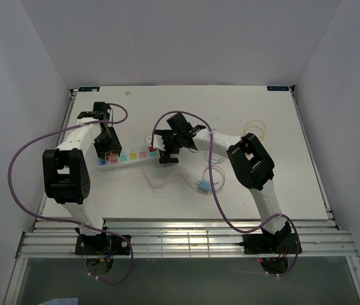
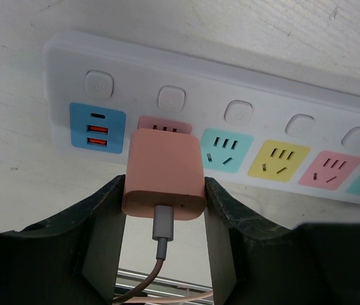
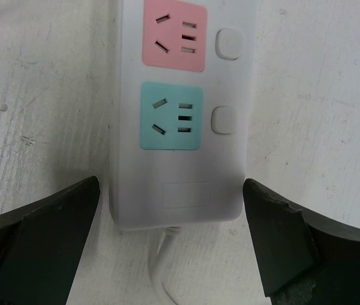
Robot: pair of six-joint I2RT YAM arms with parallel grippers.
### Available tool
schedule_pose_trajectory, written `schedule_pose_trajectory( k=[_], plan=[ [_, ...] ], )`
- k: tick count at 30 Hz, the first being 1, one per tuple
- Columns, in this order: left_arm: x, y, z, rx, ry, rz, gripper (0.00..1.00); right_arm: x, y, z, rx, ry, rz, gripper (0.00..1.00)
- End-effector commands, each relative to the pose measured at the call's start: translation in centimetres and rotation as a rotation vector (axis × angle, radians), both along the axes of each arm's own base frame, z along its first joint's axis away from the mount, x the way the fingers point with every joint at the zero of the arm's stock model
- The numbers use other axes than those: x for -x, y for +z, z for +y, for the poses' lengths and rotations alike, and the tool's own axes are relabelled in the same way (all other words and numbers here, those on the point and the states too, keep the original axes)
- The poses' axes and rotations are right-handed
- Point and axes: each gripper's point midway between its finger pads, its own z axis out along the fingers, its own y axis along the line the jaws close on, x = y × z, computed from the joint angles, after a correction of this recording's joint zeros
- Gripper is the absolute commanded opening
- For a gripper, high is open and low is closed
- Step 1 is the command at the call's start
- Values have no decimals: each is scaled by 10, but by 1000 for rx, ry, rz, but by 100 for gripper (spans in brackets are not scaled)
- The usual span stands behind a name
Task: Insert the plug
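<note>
Left pincer [image 2: 165, 194] around pink plug [image 2: 164, 166]

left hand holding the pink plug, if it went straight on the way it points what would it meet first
The pink plug in the left hand would meet the power strip first, at the pink socket beside the blue USB panel. The depth between them is unclear.

Left arm [image 1: 65, 168] and right arm [image 1: 250, 162] bend inward, left claw [image 2: 164, 194] pinched tight, right claw [image 3: 170, 190] spread wide.
</note>
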Motion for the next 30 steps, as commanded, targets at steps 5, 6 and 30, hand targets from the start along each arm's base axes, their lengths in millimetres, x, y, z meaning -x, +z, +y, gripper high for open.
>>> schedule_pose_trajectory(
  k=[5, 6, 30],
  plan=[
    [1, -9, -2, 36, -23, 9, 0, 15, -16, -16, 72, 2, 43, 100],
    [1, -11, -1, 35, -21, 17, 0, 15, -16, -16, 72, 4, 44, 100],
    [-6, -46, 2, 99, -78, 114, 0, 22, -19, -26, 106, 6, 53, 94]
  ],
)
